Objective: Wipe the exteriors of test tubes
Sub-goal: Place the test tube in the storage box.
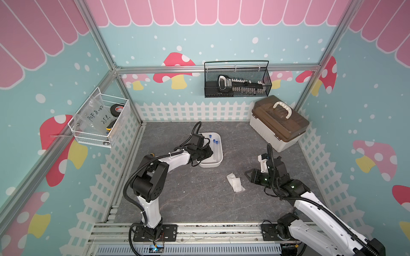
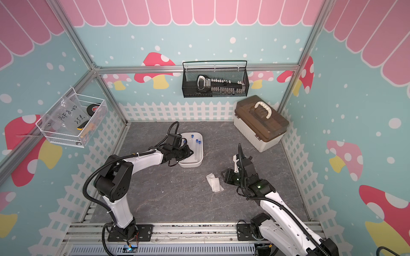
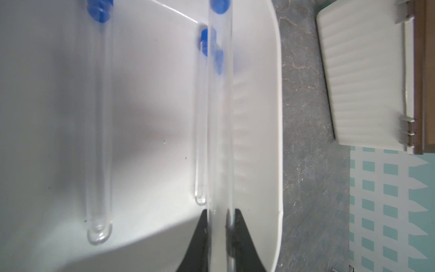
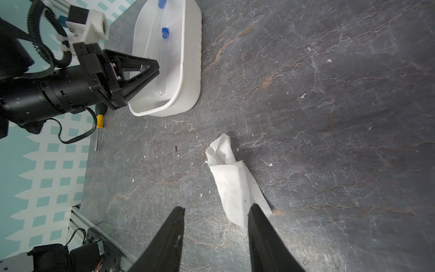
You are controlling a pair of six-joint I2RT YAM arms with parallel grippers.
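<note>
wire basket [image 1: 99, 119]: white, hung on the left wall, with a roll of black tape and a written-on clear bag inside.
screwdriver [image 4: 99, 122]: lies on the table [image 1: 177, 195] by the left fence wall, just off the tray's near end. It shows best in the right wrist view, where the left arm covers most of the handle.
left gripper [image 3: 220, 212]: reaches over the near end of the tray, its black fingers [image 3: 200, 235] pressed onto the rounded end of one tube.
held test tube [image 3: 220, 117]: long, thin and clear, with its blue cap at the end away from the fingers. It runs along the tray's length over the tray floor.
other test tubes [image 3: 98, 117]: three more of the same clear, blue-capped kind lie on the tray floor, roughly parallel. One lies apart and two lie close together, one of those largely behind the held tube in the left wrist view.
tray [image 1: 218, 163]: white, oblong and deep-walled, left of centre on the table. In both top views the left wrist covers its near left part.
cloth [image 1: 235, 182]: a crumpled white gauze piece, flat on the table between tray and right arm.
right gripper [image 4: 216, 207]: fingers spread with nothing between them, low over the table just beside the cloth.
mesh basket [image 1: 237, 79]: black, on the back wall, holding tools.
toolbox [image 1: 279, 124]: cream with a brown lid, in the far right corner.
</note>
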